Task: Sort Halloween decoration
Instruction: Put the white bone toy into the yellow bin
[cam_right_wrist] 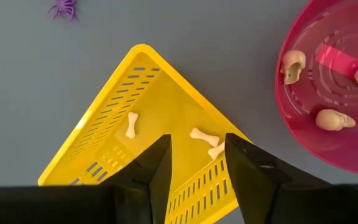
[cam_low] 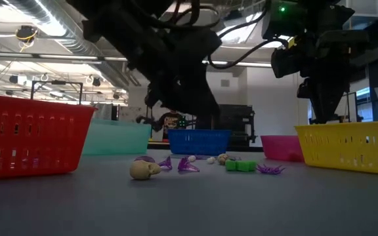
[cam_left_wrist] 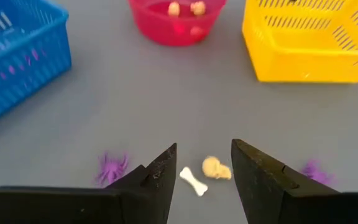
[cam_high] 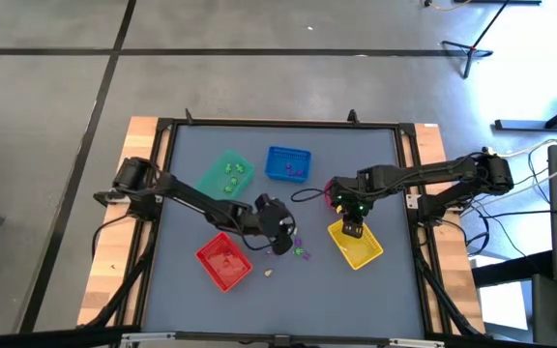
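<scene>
- The left tool (cam_high: 280,235) hangs low over the middle of the grey table (cam_high: 375,155), its two fingers apart with nothing between them.
- Just ahead of it on the table lie a small cream bone (cam_left_wrist: 193,181) and a cream skull (cam_left_wrist: 215,168), touching nothing but the surface; a purple spider (cam_left_wrist: 111,167) sits to one side of the tool and another purple trinket (cam_left_wrist: 316,171) to the other.
- Beyond those, from this tool, stand the blue tray (cam_left_wrist: 17,59), the pink bowl (cam_left_wrist: 174,22) and the yellow tray (cam_left_wrist: 312,40).
- The right tool (cam_high: 352,230) is above the yellow tray, fingers apart and empty.
- Under it, cream bones (cam_right_wrist: 131,125) lie in the tray; the pink bowl just beside holds skulls (cam_right_wrist: 333,119).
- The red tray (cam_high: 224,261) and green tray (cam_high: 225,175) sit on the left tool's side of the table; the green one holds green pieces (cam_high: 232,171).
- From table height a green trinket (cam_low: 240,166) lies among the purple ones, and another skull (cam_low: 144,170) is nearest.
- The table has a wooden border (cam_high: 114,251) on a grey concrete floor (cam_high: 259,77); behind it, ceiling ducts and strip lights show.
</scene>
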